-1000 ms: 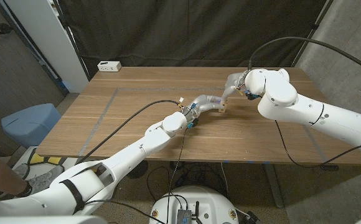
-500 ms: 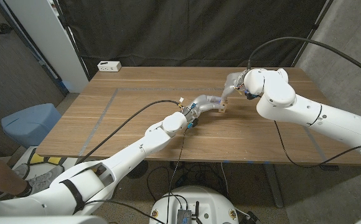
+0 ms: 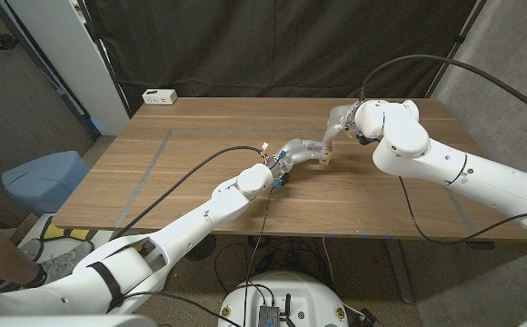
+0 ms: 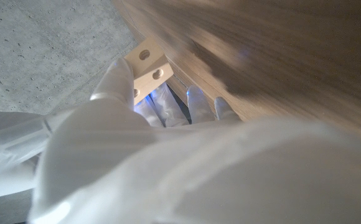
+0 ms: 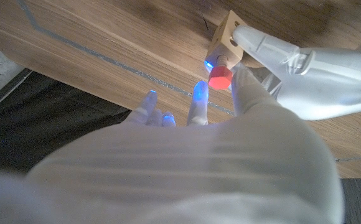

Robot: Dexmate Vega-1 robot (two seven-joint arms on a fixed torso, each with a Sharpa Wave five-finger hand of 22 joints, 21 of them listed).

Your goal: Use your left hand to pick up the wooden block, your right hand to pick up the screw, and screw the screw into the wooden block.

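Just right of centre in the head view, the left hand grips the wooden block above the table. The right hand reaches for the red-headed screw, its fingers spread. The screw's shaft enters the block's face, its head pointing away toward the right hand.

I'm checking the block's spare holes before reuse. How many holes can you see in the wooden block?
3 in the left wrist view: one on one visible face and two on another of the wooden block, held by the left hand. The right wrist view shows the red-headed screw at another face; more holes may be hidden.
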